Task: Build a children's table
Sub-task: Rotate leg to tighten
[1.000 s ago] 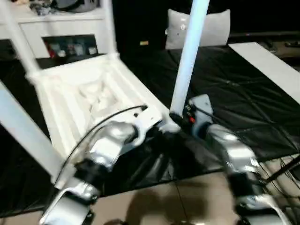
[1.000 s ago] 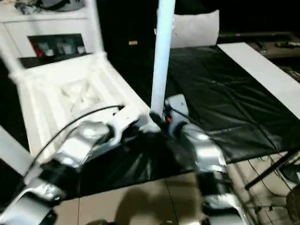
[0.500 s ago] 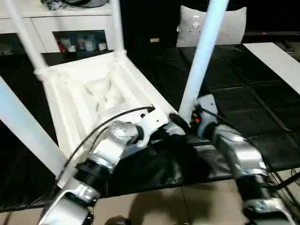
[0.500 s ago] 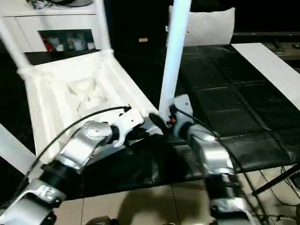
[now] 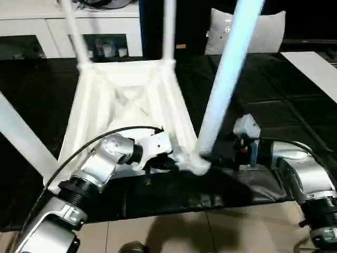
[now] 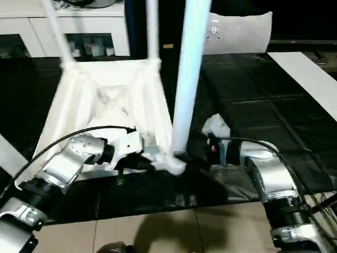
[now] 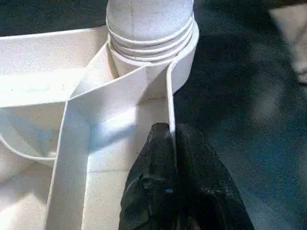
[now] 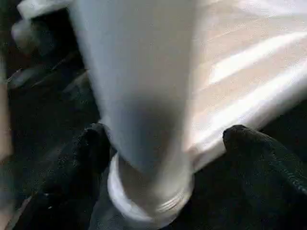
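The children's table (image 5: pixel 126 110) lies upside down on a black mat, ribbed underside up. Its legs stand upright in the corner sockets. The nearest leg (image 5: pixel 224 79) rises from the front right socket (image 7: pixel 148 28). My left gripper (image 7: pixel 170 132) is shut on the thin rim wall just beside that socket. My right gripper (image 8: pixel 163 139) is open around the base of this leg, one finger (image 8: pixel 91 148) against it and the other finger (image 8: pixel 244 139) standing clear. In the head view the right gripper (image 5: pixel 213 157) sits just right of the socket.
A white cabinet (image 5: pixel 52 26) with shelves stands at the back left. A grey pillow (image 5: pixel 263 31) sits at the back right. A white board (image 5: pixel 316 68) lies on the mat's right side. Tan floor (image 5: pixel 184 232) borders the mat's near edge.
My right gripper's fingers have spread apart off the leg's base. The left gripper keeps its hold on the rim. The head camera has shifted, so the table looks turned.
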Available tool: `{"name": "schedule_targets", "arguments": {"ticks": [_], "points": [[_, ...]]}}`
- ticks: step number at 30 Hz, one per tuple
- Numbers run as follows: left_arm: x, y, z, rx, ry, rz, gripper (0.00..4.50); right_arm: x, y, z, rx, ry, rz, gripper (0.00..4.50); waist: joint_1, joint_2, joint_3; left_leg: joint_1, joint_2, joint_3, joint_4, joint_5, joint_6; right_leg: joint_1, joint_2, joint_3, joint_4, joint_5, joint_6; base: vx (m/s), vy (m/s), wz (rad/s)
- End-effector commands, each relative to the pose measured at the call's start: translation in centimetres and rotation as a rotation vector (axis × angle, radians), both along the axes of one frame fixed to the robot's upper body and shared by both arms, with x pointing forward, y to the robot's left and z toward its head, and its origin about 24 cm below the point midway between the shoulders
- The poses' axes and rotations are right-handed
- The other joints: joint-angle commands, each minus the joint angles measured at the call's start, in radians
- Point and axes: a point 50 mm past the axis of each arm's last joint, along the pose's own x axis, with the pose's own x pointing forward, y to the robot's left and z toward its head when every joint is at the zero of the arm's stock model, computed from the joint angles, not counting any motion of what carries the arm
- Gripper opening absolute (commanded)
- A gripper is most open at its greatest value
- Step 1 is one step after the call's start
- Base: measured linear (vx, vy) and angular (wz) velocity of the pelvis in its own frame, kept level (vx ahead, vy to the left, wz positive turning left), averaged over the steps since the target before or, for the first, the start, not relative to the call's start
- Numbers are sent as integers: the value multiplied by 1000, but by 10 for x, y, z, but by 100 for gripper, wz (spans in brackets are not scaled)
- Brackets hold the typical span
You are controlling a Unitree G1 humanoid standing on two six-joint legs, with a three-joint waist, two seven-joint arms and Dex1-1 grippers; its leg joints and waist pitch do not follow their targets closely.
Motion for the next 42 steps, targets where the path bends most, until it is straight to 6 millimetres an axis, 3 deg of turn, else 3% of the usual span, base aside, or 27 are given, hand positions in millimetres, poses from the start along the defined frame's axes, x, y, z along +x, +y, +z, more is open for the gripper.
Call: {"name": "schedule_targets", "arguments": {"ticks": [1,3,8,22,30,35,36,38,39,40,42], "points": [[-11,-12,-1,34,22,-167,0,1,1,4,-7,-1,70,398,-2,-2,-62,22,106,-44,-68,-198,52,35,-105,62,-73,-181,-240,0,0,0],[-12,-12,-1,38,28,-185,0,2,2,4,-3,-3,86,398,0,-3,-62,21,107,-45,-69,-204,48,35,-108,62,-73,-190,-243,0,0,0],[-14,-13,-1,30,43,-214,0,1,9,1,37,59,160,344,1,-7,-60,22,108,-48,-72,-234,32,36,-111,63,-78,-257,-232,0,0,0],[-13,-9,-2,27,41,-196,0,-3,13,-1,74,102,215,225,2,-8,-62,20,106,-47,-69,-206,41,36,-108,61,-75,-248,-230,0,0,0],[-9,-16,2,-74,25,-64,0,-8,23,-2,175,87,129,200,2,-12,-60,19,106,-48,-71,-212,38,35,-110,62,-79,-277,-216,0,0,0],[-5,-34,3,-139,-6,106,0,6,47,-18,89,64,-179,198,-25,-11,-51,23,102,-59,-81,-297,-19,29,-114,62,-97,-450,-162,0,0,0],[-3,-40,3,-147,-10,154,0,11,54,-22,74,77,-272,197,-36,-4,-49,23,99,-61,-80,-311,-28,27,-113,62,-98,-465,-161,0,0,0],[4,-50,4,-158,-36,244,0,19,64,-27,52,93,-421,196,-57,-10,-49,18,96,-66,-83,-331,-38,30,-111,58,-101,-501,-145,0,0,0],[5,-51,4,-158,-39,251,0,19,64,-27,51,93,-431,196,-63,-8,-48,16,96,-67,-83,-330,-41,30,-111,58,-101,-505,-140,0,0,0],[7,-54,4,-160,-51,279,0,22,67,-28,45,95,-474,196,-72,-8,-51,24,92,-67,-79,-348,-44,23,-110,58,-107,-528,-130,0,0,0],[11,-57,5,-160,-63,319,0,25,70,-29,42,97,-528,196,-77,-6,-51,23,90,-62,-77,-331,-30,21,-109,63,-111,-499,-133,0,0,0]]}}
